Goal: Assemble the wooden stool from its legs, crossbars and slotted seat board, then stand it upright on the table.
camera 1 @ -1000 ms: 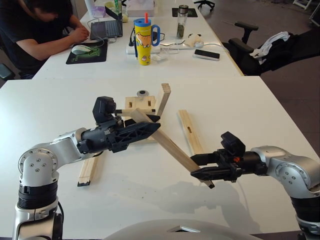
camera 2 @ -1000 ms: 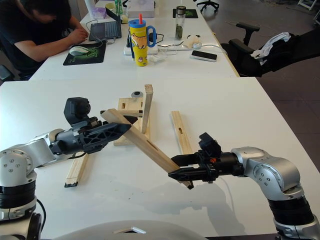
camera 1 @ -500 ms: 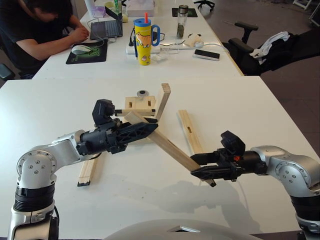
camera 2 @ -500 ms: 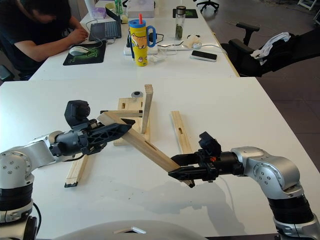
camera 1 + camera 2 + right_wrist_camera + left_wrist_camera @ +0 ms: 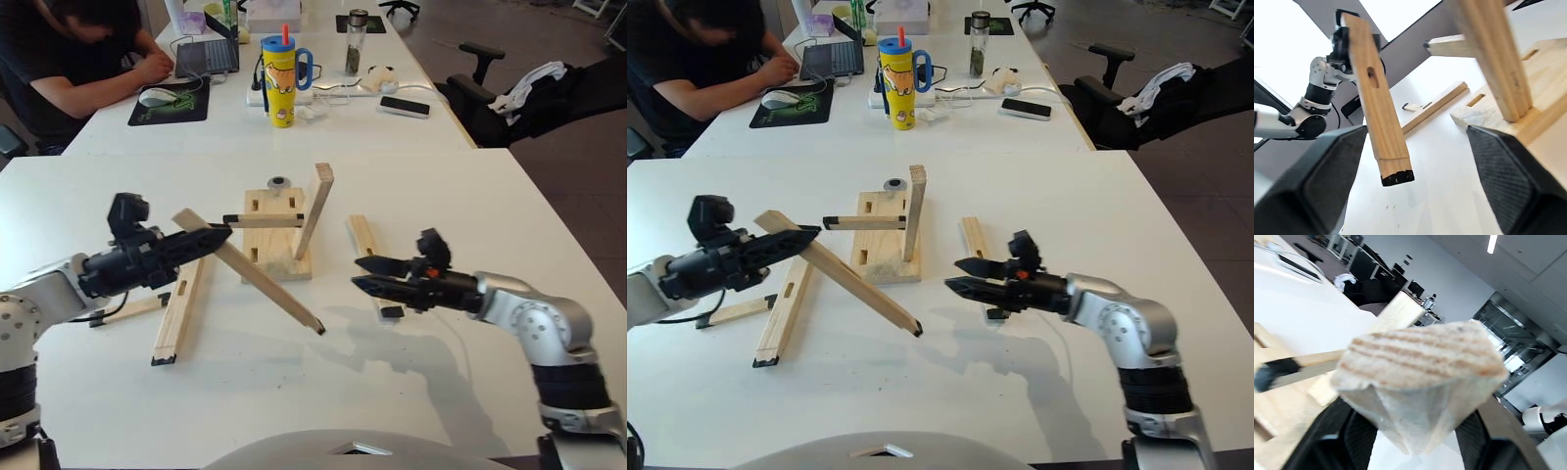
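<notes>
Clearly: left gripper (image 5: pixel 201 240) clamps the slanted leg (image 5: pixel 265 284); right gripper (image 5: pixel 357 272) spread wide, empty.
Right wrist view adds the leg's slot (image 5: pixel 1371 74); stool parts lie before both grippers.

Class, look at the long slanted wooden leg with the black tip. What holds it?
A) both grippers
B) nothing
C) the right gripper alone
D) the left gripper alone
D: the left gripper grips the long slanted wooden leg at its upper end; the right gripper is open, apart from it.
</notes>
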Robot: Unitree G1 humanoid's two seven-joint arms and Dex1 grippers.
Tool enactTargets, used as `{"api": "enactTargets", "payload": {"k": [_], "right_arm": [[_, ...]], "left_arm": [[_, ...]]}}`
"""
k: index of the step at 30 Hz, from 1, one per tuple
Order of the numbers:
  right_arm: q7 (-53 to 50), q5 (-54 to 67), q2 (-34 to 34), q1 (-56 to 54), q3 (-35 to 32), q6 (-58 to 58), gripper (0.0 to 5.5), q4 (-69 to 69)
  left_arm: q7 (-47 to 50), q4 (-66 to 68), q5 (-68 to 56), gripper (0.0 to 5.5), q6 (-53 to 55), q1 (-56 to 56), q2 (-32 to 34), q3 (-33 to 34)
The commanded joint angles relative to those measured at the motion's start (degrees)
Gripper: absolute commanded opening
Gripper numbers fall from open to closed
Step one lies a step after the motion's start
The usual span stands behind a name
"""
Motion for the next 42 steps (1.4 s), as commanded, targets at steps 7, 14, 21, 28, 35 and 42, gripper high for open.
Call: {"api": "enactTargets", "payload": {"k": [7, 14, 21, 28, 35, 42], "right_arm": [[-25.71, -10.17, 24.74, -4.98, 2.57, -7.29, 3.76, 12.25], [-27.47, -10.09, 29.14, -2.26, 3.09, -6.68, 3.76, 13.27], [-33.49, -16.1, 34.44, -10.96, 1.84, -15.46, 3.76, 26.37], [-38.52, -19.81, 31.75, -11.23, 0.15, -17.65, 3.76, 27.28], [-32.09, -28.79, 21.05, -3.98, 14.25, -11.61, 3.76, 11.63], [-31.58, -31.45, 17.94, 3.31, 11.22, -17.96, 3.13, 5.64]], "left_arm": [[-10.9, 13.54, 12.14, 2.01, -5.5, -7.86, 4.61, 2.11], [-15.15, 17.87, 16.57, 2.01, -6.42, -12.32, 3.74, 0.84], [-16.27, 19.63, 19.65, 2.01, -7.76, -13.79, 3.77, 1.62], [-16.52, 20.66, 21.3, 2.01, -8.42, -16.6, 2.02, 1.81], [-8.3, 11.34, 20.74, 2.01, -9.81, -16.62, -4.54, 2.85], [-3.55, 5.57, 23.67, 2.01, -14.79, -14.44, -8.96, 2.36]]}}
